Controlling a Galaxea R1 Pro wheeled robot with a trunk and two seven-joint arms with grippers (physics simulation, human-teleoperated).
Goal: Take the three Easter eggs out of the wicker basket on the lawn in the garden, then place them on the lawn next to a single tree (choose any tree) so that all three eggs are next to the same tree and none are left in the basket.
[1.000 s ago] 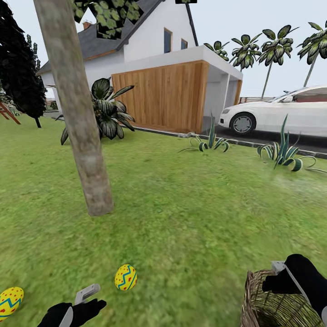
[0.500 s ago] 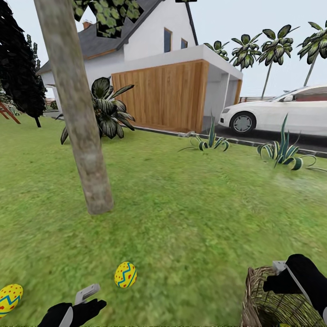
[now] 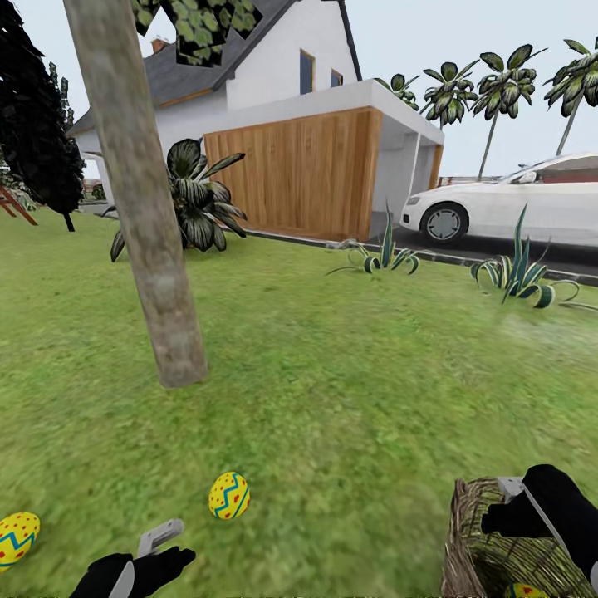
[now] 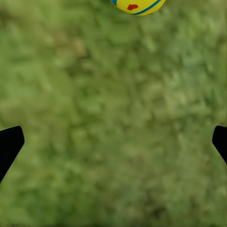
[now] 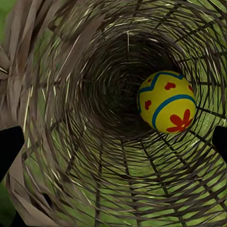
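- The last Easter egg (image 5: 166, 101) lies inside the wicker basket (image 5: 71, 118), resting against the woven wall deep in the bowl, off to one side of the right gripper's line of sight; its long axis runs slantwise across the weave, red flower end nearer the camera.
- In the head view a sliver of that egg (image 3: 525, 591) peeks out at the basket's floor, directly beneath the right gripper (image 3: 508, 490), which hangs over the basket rim (image 3: 465, 498) with its jaws spread wide and nothing between them.
- The coming move, by this reading, turns on that offset: the right arm is plainly the nearer one, and the jaws would need to shift toward the egg's side before going down into the bowl.
- Two eggs are already out on the lawn (image 3: 349, 399): one (image 3: 228, 496) sits just ahead of the left gripper (image 3: 158, 536), the other (image 3: 17, 538) farther to the robot's left.
- The left jaws are also parted and empty, looking down on grass with the near egg (image 4: 137, 6) at the frame's edge.
- Both grounded eggs lie near the tree (image 3: 158, 274), whose bare trunk rises between them and the white house (image 3: 282, 91).
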